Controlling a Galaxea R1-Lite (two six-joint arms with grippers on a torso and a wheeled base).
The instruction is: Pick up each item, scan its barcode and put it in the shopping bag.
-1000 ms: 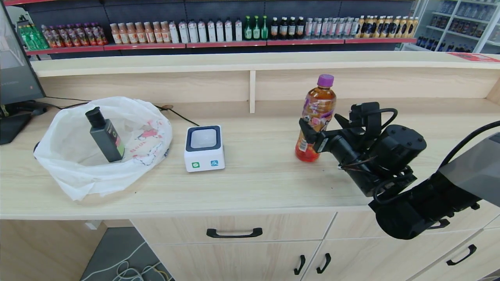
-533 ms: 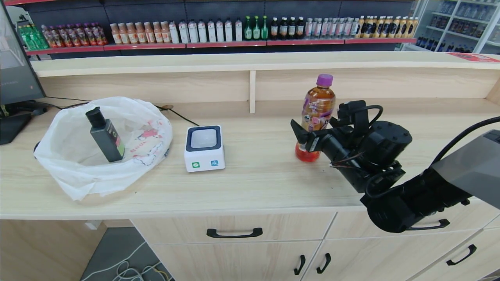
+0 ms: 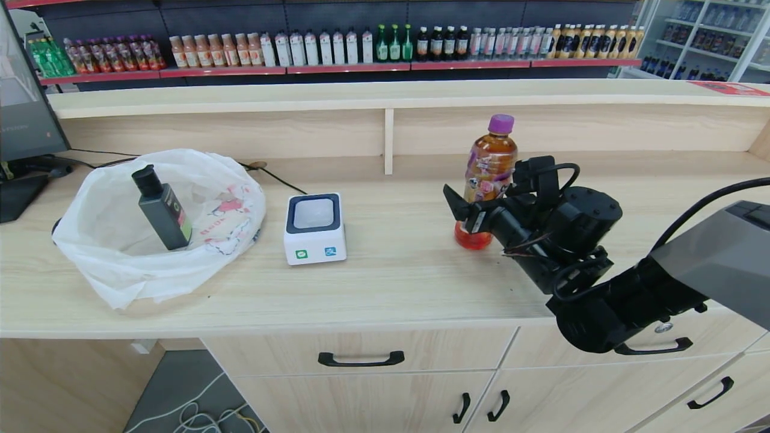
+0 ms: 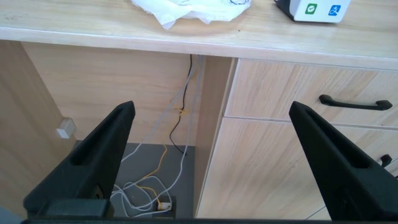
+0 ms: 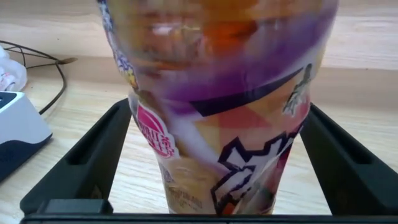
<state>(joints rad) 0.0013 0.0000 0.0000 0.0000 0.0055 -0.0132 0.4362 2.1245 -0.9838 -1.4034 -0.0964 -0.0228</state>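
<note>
An orange drink bottle [image 3: 490, 165] with a purple cap stands upright on the wooden counter [image 3: 397, 276], right of centre. My right gripper [image 3: 485, 185] is open at its lower half, one finger on each side. In the right wrist view the bottle [image 5: 224, 93] sits between the spread fingers [image 5: 81, 168] of the gripper [image 5: 217, 155]. The white shopping bag [image 3: 120, 264] lies open at the left with a dark bottle [image 3: 162, 210] leaning inside. A white scanner [image 3: 314, 227] sits between bag and drink. My left gripper [image 4: 211, 112] hangs open above counter level, facing the cabinet front.
A monitor [image 3: 24, 108] stands at the far left, and a cable [image 3: 277, 177] runs behind the scanner. A raised ledge [image 3: 385, 96] backs the counter. Drawers with black handles [image 3: 361, 359] sit below. Shelves of bottles [image 3: 337, 48] line the back wall.
My right arm has moved left and forward, so its open fingers now flank the drink bottle more deeply. The bottle, bag and scanner have stayed put.
</note>
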